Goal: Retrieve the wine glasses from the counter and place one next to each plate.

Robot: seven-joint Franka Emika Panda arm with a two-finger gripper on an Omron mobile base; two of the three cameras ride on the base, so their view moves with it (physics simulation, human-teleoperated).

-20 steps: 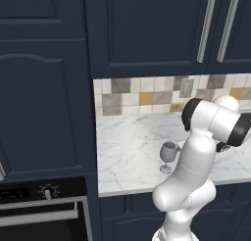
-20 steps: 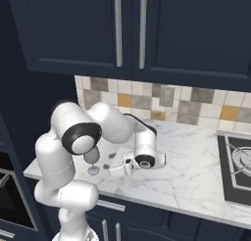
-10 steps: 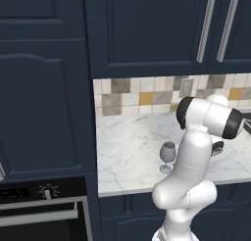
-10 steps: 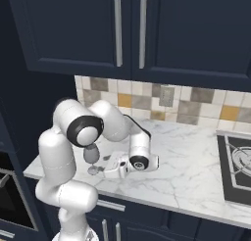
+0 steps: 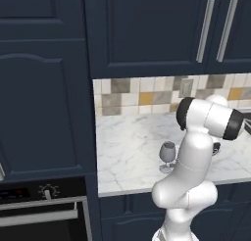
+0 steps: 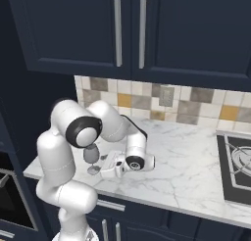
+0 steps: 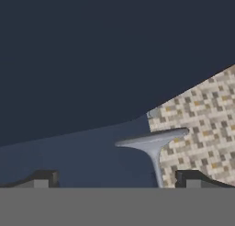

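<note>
Gripper (image 7: 114, 180) jaws spread wide, nothing clasped; hand lying sideways, low over counter (image 6: 181, 166). Wine glass (image 7: 153, 144) directly ahead of fingertips (image 7: 43, 178): stem and round foot between them, not touching either; contact of bowl cannot be judged. Same glass (image 6: 91, 156) upright on marble just beside hand, near front edge. Counter white, grey-veined, on navy cabinets. Beyond hand: beige, brown, grey tile wall (image 6: 196, 105); navy upper cabinets (image 6: 147, 34) above. Hob (image 6: 238, 166) far behind hand; oven (image 5: 44, 210) past glass, below counter level.
</note>
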